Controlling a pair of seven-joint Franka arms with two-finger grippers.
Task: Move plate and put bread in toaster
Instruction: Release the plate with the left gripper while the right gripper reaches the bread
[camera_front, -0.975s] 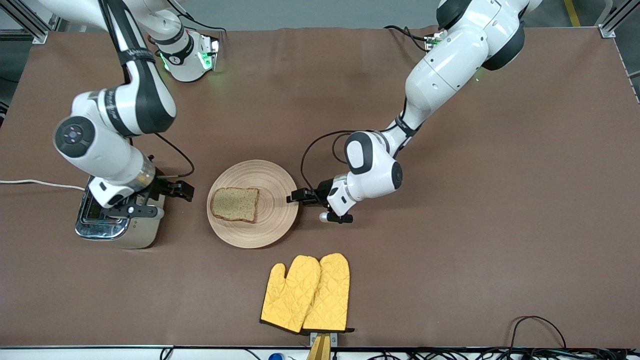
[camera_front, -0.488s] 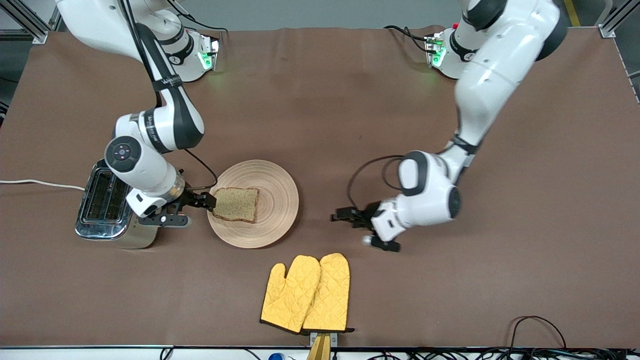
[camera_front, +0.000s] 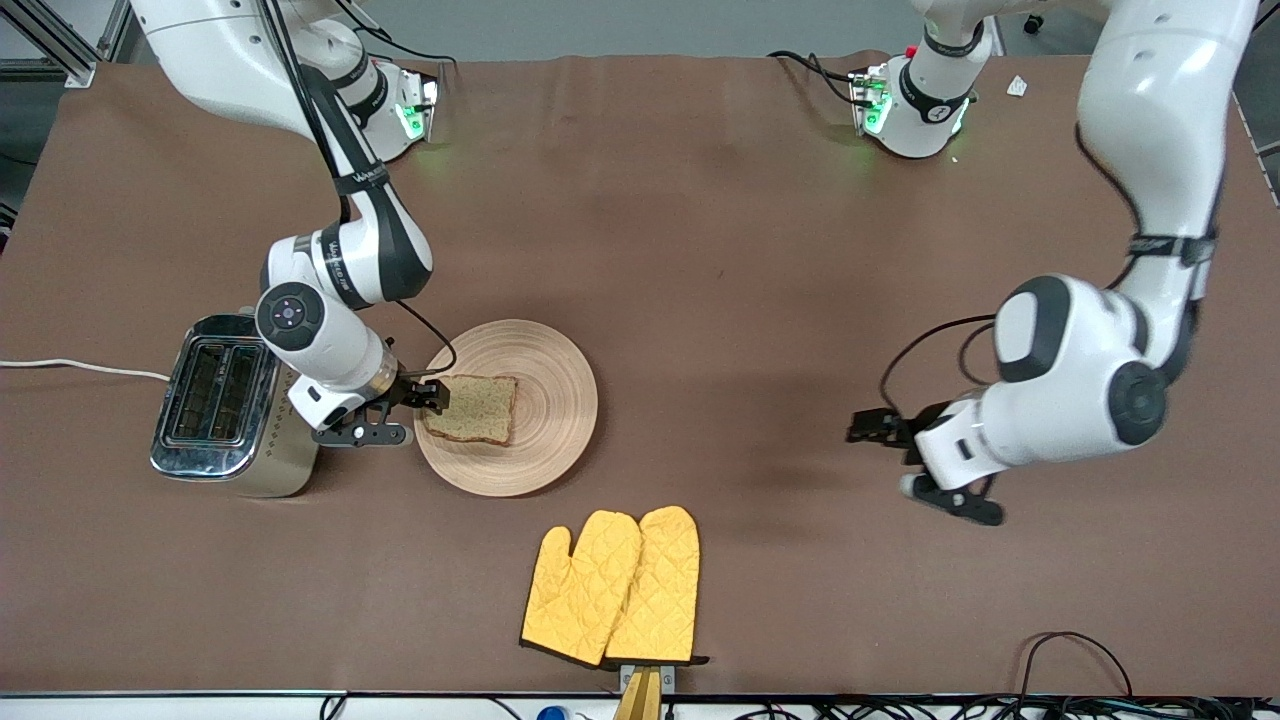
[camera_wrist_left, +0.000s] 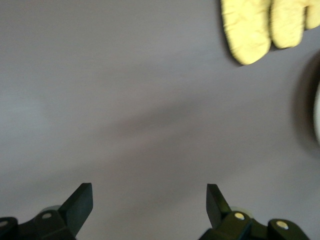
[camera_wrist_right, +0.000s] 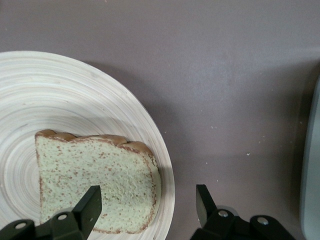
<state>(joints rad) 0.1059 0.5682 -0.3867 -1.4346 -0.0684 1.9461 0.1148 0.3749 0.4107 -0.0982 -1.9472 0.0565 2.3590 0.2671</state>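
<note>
The pale wooden plate (camera_front: 552, 400) lies mid-table with the brown bread slice (camera_front: 470, 408) on its half toward the toaster (camera_front: 225, 405). My right gripper (camera_front: 433, 395) is open over the plate's rim on the toaster side. In the right wrist view the right gripper (camera_wrist_right: 147, 205) straddles the edge of the bread (camera_wrist_right: 95, 182) and the rim of the plate (camera_wrist_right: 75, 100), one finger over the bread, the other over bare table. My left gripper (camera_front: 866, 428) is open and empty over bare table toward the left arm's end; it also shows open in the left wrist view (camera_wrist_left: 149, 200).
A pair of yellow oven mitts (camera_front: 615, 590) lies nearer the front camera than the plate; it shows in the left wrist view too (camera_wrist_left: 260, 25). The toaster's white cord (camera_front: 70, 366) runs off the right arm's end of the table. Cables (camera_front: 1080, 650) lie at the front edge.
My left gripper has drawn away from the plate toward the left arm's end of the table. My right gripper has moved from over the toaster to the plate's rim by the bread.
</note>
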